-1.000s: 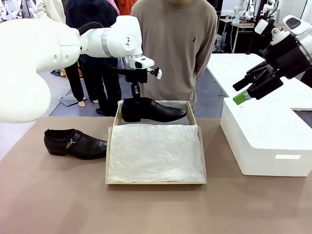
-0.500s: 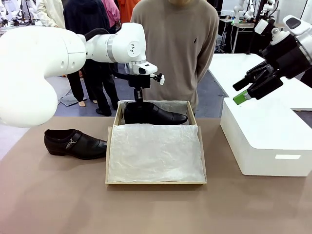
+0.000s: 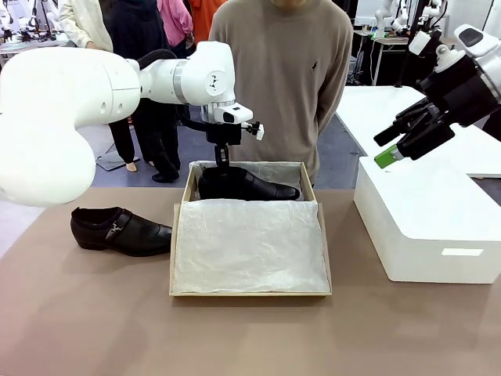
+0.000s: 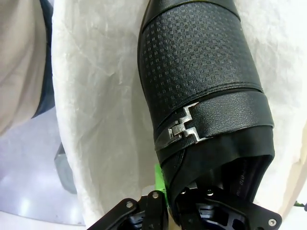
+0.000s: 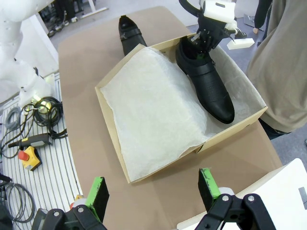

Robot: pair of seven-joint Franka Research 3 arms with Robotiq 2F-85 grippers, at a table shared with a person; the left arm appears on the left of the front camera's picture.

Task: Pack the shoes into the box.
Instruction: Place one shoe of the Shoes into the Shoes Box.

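Note:
One black shoe (image 3: 249,184) rests on the white tissue at the far end of the cardboard box (image 3: 250,293), toe pointing right. My left gripper (image 3: 222,163) is shut on that shoe's heel rim from above. In the left wrist view the shoe (image 4: 201,67) and its metal buckle (image 4: 184,130) run up from my left gripper (image 4: 169,211). The other shoe (image 3: 120,229) lies on the table left of the box. My right gripper (image 3: 381,149) hangs open high at the right. In the right wrist view it (image 5: 153,191) looks down on the box (image 5: 111,125) and both shoes (image 5: 208,86) (image 5: 129,34).
A bigger white box (image 3: 427,223) stands on the table at the right, under my right gripper. A person in a beige sweater (image 3: 282,78) stands just behind the cardboard box. Bare brown table (image 3: 235,337) lies in front of the box.
My left arm has lowered the held shoe a little, down onto the tissue at the box's far end. The right arm and the shoe on the table have not moved.

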